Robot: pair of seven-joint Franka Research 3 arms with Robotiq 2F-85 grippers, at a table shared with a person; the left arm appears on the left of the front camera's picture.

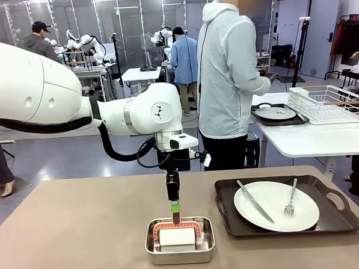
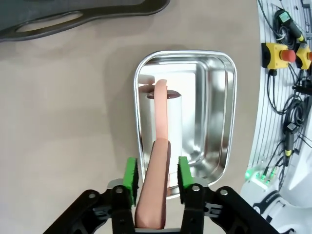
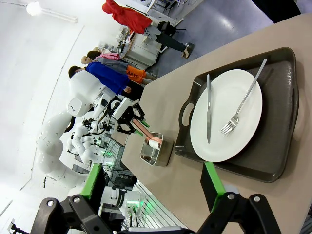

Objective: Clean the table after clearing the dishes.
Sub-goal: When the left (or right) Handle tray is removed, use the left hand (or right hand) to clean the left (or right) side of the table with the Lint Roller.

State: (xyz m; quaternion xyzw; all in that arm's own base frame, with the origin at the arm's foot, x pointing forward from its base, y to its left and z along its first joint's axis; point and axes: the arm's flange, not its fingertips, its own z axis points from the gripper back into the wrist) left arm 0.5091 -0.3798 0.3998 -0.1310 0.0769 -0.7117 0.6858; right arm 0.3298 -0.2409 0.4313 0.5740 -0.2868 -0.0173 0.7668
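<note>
Left tool down over steel pan, btm centre of front view, on tan table. In left wrist view, green pads flanking pink handle of roller, its white roll in pan; nearly closed on it, can't tell if actually gripping. Right tool spread wide, holding nothing, btm of right wrist view. One plate w/ knife & fork on dark tray, btm right. Second plate on white table, upper right, beside person.

Roller in L hand (over pan)
</note>
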